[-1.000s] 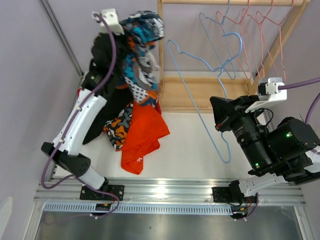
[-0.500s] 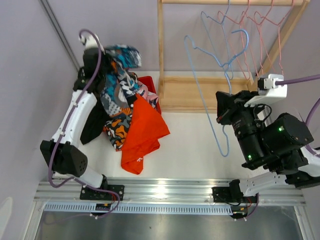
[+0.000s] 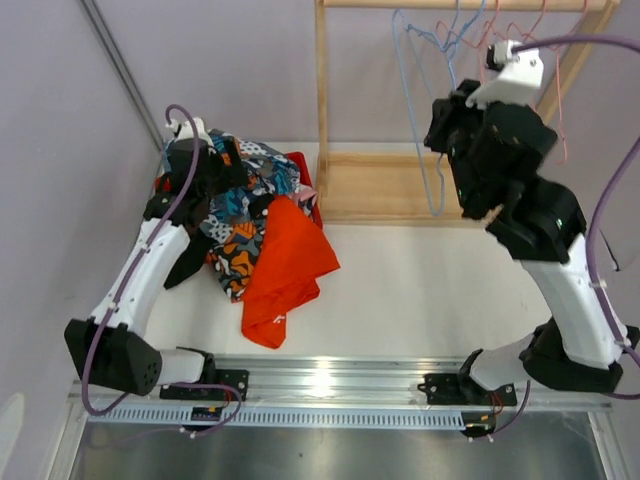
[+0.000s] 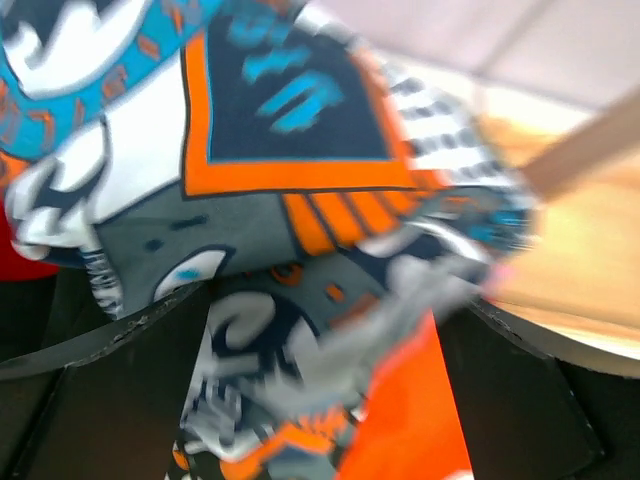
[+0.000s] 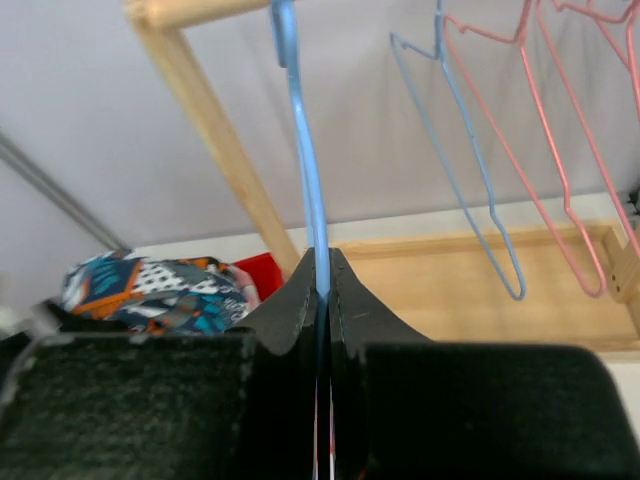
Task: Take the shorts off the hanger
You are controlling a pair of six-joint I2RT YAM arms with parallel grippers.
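Blue-printed shorts (image 4: 270, 150) fill the left wrist view, lying across the gap between the left fingers (image 4: 110, 400), which stand spread wide at either side of the cloth and pinch nothing. From above, that pair tops a heap at the table's (image 3: 400, 290) far left, with the orange shorts (image 3: 285, 265), the blotched pair (image 3: 235, 262) and the black pair (image 3: 185, 262) spilling toward the near edge. The left arm (image 3: 150, 270) is much the nearer to all of this. The right fingers (image 5: 300, 300) are well apart from it, raised beside the wooden rack (image 3: 322, 100) and pressed together on the wire of a bare blue hanger (image 5: 305, 170). That wire runs straight up from the grip to the rail (image 5: 190, 10), so the hanger's long axis is close to vertical and its top reaches the rail at the upper edge of the right wrist view; whether the hook sits over the rail cannot be told. The other hangers (image 5: 515, 292) on the rail also hang bare, so the removing looks done, and what remains probably turns on that hook: the wire has to be over the rail before the right fingers let go, or it will fall.
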